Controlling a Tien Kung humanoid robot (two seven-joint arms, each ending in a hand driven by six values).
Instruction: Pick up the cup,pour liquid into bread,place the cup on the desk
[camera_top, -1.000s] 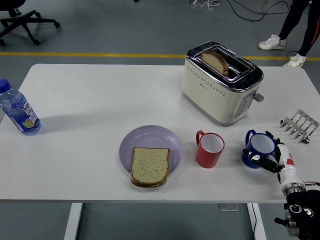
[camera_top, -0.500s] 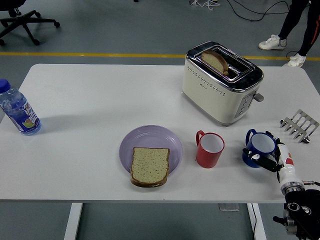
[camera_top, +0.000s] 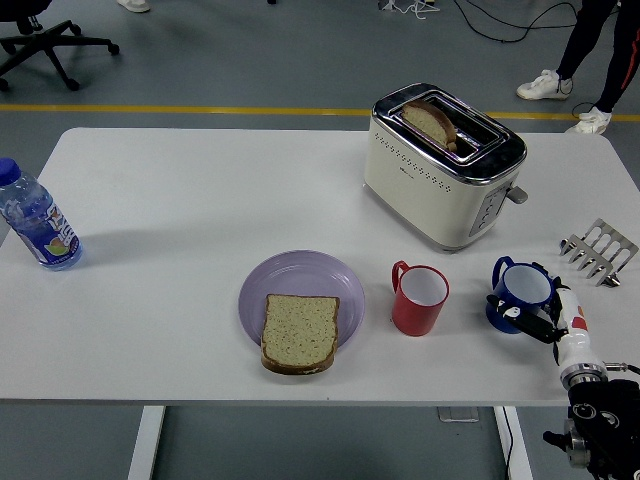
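The right hand (camera_top: 545, 318) grips the blue cup (camera_top: 520, 295) with curled fingers, at the right side of the table (camera_top: 180, 200). The cup stands beside a red cup (camera_top: 419, 299). Bread (camera_top: 299, 332) lies on a purple plate (camera_top: 300, 275).

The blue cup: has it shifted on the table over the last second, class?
No. The blue cup sits in the same spot right of the red cup, below the toaster, with the right hand at it.
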